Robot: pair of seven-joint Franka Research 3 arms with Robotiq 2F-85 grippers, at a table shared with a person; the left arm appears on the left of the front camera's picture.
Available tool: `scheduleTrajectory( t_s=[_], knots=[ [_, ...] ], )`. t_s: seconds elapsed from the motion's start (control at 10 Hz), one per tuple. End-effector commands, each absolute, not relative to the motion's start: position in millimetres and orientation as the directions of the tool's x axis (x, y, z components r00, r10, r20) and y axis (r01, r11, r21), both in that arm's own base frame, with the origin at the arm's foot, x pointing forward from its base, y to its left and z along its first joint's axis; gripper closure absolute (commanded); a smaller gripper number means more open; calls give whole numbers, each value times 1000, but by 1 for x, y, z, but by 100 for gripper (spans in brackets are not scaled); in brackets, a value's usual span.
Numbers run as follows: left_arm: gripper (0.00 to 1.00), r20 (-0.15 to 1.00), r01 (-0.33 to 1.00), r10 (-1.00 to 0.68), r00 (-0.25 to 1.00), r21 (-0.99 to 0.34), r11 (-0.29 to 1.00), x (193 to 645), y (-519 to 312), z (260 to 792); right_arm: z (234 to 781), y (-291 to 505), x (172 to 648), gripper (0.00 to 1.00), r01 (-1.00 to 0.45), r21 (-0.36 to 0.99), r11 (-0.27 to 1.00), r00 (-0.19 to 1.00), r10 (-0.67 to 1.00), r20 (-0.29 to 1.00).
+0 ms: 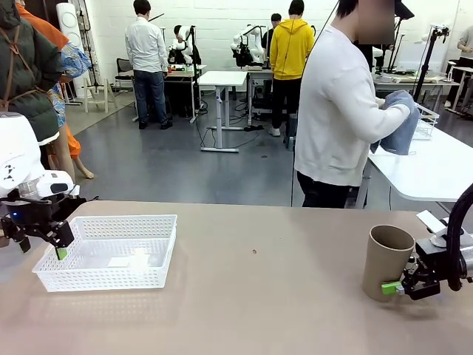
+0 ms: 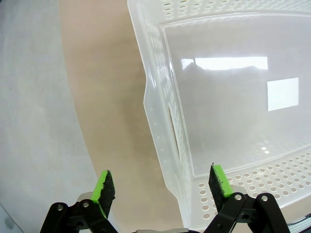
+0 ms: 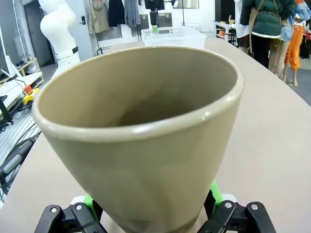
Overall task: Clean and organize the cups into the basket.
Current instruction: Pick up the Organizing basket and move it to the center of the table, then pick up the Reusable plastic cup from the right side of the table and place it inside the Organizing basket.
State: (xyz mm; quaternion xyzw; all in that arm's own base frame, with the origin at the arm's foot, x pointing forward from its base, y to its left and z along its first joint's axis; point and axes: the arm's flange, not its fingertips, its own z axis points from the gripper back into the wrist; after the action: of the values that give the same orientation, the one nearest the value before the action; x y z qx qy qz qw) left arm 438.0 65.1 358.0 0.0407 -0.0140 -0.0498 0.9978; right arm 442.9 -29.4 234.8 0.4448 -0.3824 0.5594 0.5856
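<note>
Right wrist view: a tall brown cup [image 3: 146,145] stands upright and close, its open mouth wide and its body narrowing toward the base. My right jaws stand apart, one on each side of the cup's lower part. A green pad [image 3: 215,191] sits just beside the wall, and I cannot tell whether it touches.

In the front view the cup is on the right of the tan surface [image 1: 259,296]. The white plastic basket [image 1: 103,277] sits well apart on the left. My left jaws are also apart and empty, straddling the basket's end wall.

At the far side a person [image 1: 340,111] holds a grey-blue cloth [image 1: 403,126].

The cup looks stiff, matte and hollow, so I judge it light and not very slippery. It may chip or crack if it is knocked over. Because it widens upward, a grip this low leaves most of its height above my pads, and it could tilt. A hold nearer mid-height across the round wall, with moderate squeeze, seems safer. The taper should help keep it from sliding down through the pads.
</note>
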Motion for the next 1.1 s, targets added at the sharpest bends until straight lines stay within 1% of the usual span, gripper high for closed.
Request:
scheduleTrajectory(
  t_s=[0.0,0.1,0.2,0.3,0.4,0.5,0.6,0.7,0.8,0.9,1.0],
  knots=[
    [0,28,74,-78,997,127,989,437,66,348,234,-20,448,0,-997,82,2,79,316,946],
    [0,24,77,-80,996,130,989,436,66,346,235,-20,448,0,-997,81,3,78,320,944],
    [4,34,83,-88,996,132,988,436,65,344,234,-20,448,0,-997,80,1,77,318,945],
    [60,34,88,-93,995,129,988,436,66,343,233,-22,448,0,-997,80,-12,72,320,945],
    [64,23,85,-89,996,137,987,438,65,341,233,-23,448,49,-997,76,-15,67,324,944],
    [100,20,85,-89,996,144,986,438,65,341,233,-24,448,58,-997,80,-20,69,332,941],
    [100,17,80,-83,996,147,986,438,67,341,233,-25,448,100,-997,82,-13,73,330,941],
    [100,17,64,-68,998,155,986,439,67,341,233,-26,448,100,-997,81,-4,75,338,938],
    [83,13,59,-62,998,155,986,440,67,341,233,-26,448,100,-997,82,-5,75,342,937],
    [92,13,56,-58,998,156,986,440,67,341,233,-27,448,78,-997,83,-3,77,343,936],
    [100,17,49,-52,998,162,986,440,67,341,233,-27,448,78,-997,82,0,77,348,934]
  ],
)
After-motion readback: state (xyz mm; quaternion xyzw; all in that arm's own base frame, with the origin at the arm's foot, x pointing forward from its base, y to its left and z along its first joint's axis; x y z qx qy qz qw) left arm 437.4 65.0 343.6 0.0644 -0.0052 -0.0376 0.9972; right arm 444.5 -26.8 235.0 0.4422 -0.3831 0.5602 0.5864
